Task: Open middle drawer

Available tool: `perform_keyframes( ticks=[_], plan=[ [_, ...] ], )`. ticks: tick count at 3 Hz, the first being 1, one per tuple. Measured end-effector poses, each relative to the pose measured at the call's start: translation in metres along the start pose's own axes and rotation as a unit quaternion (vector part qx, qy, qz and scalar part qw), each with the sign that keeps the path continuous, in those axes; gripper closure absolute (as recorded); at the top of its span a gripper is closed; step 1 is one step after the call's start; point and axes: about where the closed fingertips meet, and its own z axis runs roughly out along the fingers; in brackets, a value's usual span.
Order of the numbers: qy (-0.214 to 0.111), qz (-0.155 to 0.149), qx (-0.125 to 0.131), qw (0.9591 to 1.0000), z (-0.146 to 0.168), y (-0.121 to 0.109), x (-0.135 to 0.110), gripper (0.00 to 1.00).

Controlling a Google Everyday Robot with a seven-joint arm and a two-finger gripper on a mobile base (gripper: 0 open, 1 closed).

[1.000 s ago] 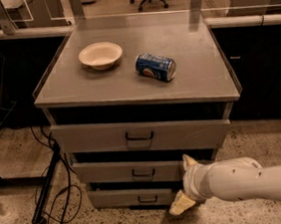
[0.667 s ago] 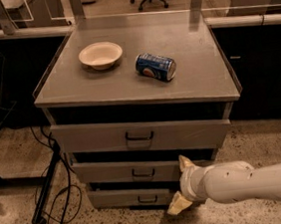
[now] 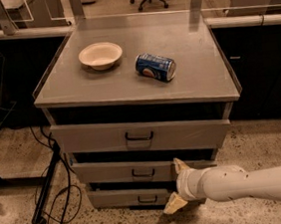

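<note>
The white arm (image 3: pixel 248 183) reached in from the right, its gripper (image 3: pixel 173 185) low before the drawer fronts, a little farther left than 1 second earlier. Its 2 tan fingers (image 3: pixel 173 203) stood spread, 1 up and 1 down. The upper tip overlapped the middle drawer (image 3: pixel 106 171), just right of its black handle (image 3: pixel 143 172). That drawer, second of 3, had not shifted. Farther back, a white bowl (image 3: pixel 100 54) and a blue can (image 3: pixel 156 66) on its side lay on the cabinet top (image 3: pixel 128 88).
</note>
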Motion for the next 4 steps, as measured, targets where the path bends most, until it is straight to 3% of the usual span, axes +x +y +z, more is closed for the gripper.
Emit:
perform_keyframes(
  ticks=[1,2,4],
  plan=[
    [-0.020,0.016,0.004,0.9997,0.014,-0.016,0.004,0.00],
    [-0.020,0.016,0.004,0.9997,0.014,-0.016,0.004,0.00],
    [-0.024,0.006,0.015,0.9996,0.038,-0.044,0.010,0.00]
  ],
)
